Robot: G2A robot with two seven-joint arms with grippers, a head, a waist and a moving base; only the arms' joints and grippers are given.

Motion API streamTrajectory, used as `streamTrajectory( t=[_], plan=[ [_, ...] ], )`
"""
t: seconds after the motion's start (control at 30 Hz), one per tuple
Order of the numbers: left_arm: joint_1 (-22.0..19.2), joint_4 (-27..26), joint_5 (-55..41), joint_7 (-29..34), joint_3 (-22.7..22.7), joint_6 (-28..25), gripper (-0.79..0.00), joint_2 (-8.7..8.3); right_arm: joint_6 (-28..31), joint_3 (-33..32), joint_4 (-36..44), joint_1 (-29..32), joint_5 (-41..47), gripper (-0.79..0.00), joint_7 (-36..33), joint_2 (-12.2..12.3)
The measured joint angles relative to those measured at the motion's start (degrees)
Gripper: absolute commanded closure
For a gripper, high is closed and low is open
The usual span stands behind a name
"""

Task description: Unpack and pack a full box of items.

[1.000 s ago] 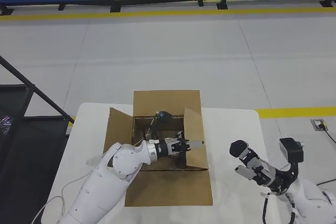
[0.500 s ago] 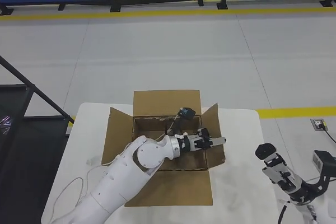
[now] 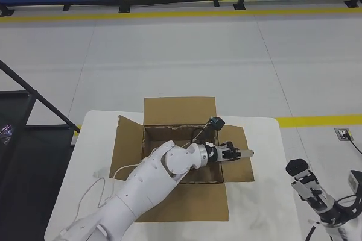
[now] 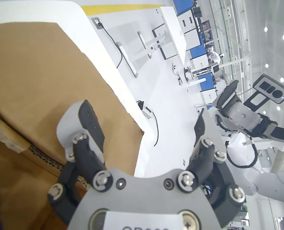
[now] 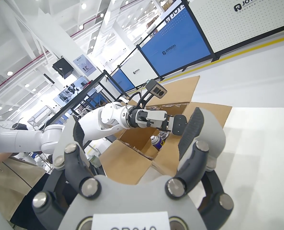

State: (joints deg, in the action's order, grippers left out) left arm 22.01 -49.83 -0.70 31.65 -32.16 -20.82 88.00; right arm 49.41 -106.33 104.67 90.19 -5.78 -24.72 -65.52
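Since a second earlier the left hand [image 3: 244, 154] had been carried out of the opening of the cardboard box [image 3: 180, 108] and across its side wall. The side flap [image 3: 241, 172], then standing upright against that hand, had been pushed outward until it lay nearly flat over the tabletop [image 3: 96, 135]. The right hand [image 3: 297, 169] had been drawn back from the box and was now found well apart from the flap, beyond the tabletop's edge.

The left hand's fingers [image 4: 90, 120] were seen spread wide, with nothing between them. One finger was placed just above the flap's brown surface, though contact could not be judged. The right hand's fingers [image 5: 193, 130] were likewise spread, and nothing was held.

The box was set on the tabletop with its flaps opened out. Below the left hand, inside the box, a spray can [image 5: 155, 142] with a blue and yellow body was stood upright. Beside the can, further in under the left hand, some crumpled items [image 5: 164, 134] were glimpsed but could not be told apart. Part of the interior was hidden beneath the left arm.
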Motion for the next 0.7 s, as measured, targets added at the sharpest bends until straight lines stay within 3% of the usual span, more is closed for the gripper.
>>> streamTrajectory(
  t=[0.2, 0.37, 0.57, 0.7],
  plan=[
    [-0.4, 2.9, -0.9, -0.1, -0.9, -2.5, -0.785, 1.04, -1.6, 0.1, 0.0, 0.0, 0.0, -0.785, -0.3, 0.1],
    [0.0, 1.9, -2.3, 0.1, -4.1, -5.9, -0.785, 0.42, -1.6, 0.1, 0.0, 0.0, 0.0, -0.785, -0.3, 0.1],
    [2.5, -5.0, 0.1, 0.2, -10.2, -8.2, -0.785, -2.3, -3.3, 0.6, 4.9, -1.0, -6.7, -0.785, 1.3, 0.0],
    [7.2, -14.3, 4.0, 2.4, -17.8, -7.6, -0.785, -5.85, -7.1, 3.0, 10.6, -2.2, -16.5, -0.785, 1.5, -0.1]
  ],
)
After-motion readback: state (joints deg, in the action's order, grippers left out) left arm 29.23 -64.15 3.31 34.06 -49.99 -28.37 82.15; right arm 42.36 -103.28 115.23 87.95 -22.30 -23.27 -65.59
